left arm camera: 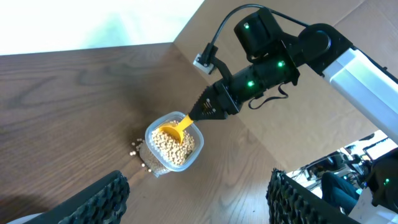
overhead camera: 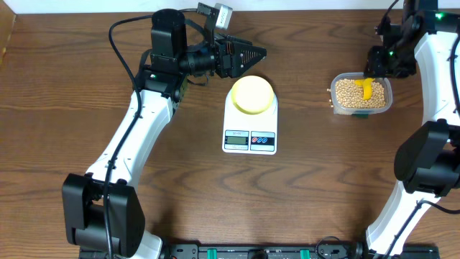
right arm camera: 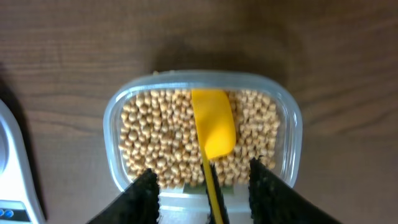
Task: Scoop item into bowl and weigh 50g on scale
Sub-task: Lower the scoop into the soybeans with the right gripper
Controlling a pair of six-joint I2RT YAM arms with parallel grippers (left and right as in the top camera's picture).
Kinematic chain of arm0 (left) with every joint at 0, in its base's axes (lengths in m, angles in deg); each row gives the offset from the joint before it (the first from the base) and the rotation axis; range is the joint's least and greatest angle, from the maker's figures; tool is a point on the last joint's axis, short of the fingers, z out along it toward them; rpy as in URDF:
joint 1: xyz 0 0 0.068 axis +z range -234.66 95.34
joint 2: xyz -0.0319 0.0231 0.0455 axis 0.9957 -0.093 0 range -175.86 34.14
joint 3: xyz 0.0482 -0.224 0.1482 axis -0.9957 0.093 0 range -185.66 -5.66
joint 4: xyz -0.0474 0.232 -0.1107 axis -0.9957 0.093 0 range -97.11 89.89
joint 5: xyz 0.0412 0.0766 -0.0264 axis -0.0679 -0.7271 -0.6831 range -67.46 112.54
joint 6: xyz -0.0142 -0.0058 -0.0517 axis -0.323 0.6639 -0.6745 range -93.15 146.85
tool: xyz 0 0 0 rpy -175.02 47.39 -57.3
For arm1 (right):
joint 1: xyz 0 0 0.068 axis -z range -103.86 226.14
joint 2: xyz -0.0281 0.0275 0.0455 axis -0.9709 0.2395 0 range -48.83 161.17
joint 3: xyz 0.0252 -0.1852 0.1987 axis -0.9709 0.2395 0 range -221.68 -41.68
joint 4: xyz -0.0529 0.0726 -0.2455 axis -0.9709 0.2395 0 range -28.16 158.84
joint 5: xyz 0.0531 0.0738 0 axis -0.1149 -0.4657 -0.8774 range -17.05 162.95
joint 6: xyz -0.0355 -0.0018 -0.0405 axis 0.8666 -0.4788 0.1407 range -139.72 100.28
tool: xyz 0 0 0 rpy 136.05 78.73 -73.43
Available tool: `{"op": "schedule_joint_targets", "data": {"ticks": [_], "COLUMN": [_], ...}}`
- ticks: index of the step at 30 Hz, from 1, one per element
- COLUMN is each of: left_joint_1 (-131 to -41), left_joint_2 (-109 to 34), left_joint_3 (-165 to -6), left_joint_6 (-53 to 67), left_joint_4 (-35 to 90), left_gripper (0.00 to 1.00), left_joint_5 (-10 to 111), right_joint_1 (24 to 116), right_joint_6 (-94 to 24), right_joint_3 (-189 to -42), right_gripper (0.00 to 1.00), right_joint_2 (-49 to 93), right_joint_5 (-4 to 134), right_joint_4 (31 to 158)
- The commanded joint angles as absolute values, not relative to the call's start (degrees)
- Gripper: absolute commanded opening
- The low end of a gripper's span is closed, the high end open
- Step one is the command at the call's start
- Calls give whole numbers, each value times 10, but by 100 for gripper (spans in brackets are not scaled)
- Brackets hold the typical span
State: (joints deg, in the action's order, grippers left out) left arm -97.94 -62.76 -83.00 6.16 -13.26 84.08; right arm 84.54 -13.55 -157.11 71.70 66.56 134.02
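Note:
The tan beans (overhead camera: 351, 93) fill a clear plastic tub (overhead camera: 333, 103) at the right. A yellow scoop (overhead camera: 367, 88) lies bowl-down on them. In the right wrist view the beans (right arm camera: 155, 124) and scoop (right arm camera: 213, 127) sit just ahead of my right gripper (right arm camera: 209, 194). It is open, with the scoop's thin handle between its spread fingers. The pale yellow bowl (overhead camera: 252, 94) stands on the white scale (overhead camera: 249, 121) at centre; no beans show in it. My left gripper (overhead camera: 255, 52) is open and empty, hovering just behind the bowl.
A few loose beans (left arm camera: 138, 152) lie on the wooden table beside the tub (left arm camera: 186, 163). The scale's edge shows at the left of the right wrist view (right arm camera: 12, 174). Its display and buttons (overhead camera: 249, 138) face the front.

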Motion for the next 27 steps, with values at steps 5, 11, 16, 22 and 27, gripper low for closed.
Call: {"op": "schedule_joint_targets", "data": {"ticks": [5, 11, 16, 22, 27], "left_joint_1": [-979, -979, -979, -979, -979], "left_joint_2": [-620, -620, -620, -620, -620], "left_joint_3": [-830, -830, -830, -830, -830], "left_joint_6": [74, 94, 95, 95, 103], "left_joint_4": [-131, -114, -101, -95, -78], "left_gripper": [73, 73, 73, 73, 73], "left_joint_5": [845, 844, 832, 829, 829], "right_joint_1": [844, 843, 843, 840, 839], "right_joint_6": [-139, -139, -139, -139, -139], "right_joint_3": [-1572, -1569, -1565, -1547, -1504], "right_gripper": [14, 1, 1, 1, 1], "right_joint_2": [724, 724, 724, 724, 724], "right_joint_5": [666, 666, 666, 666, 666], "right_joint_4": [1338, 1353, 1355, 1370, 1342]}}
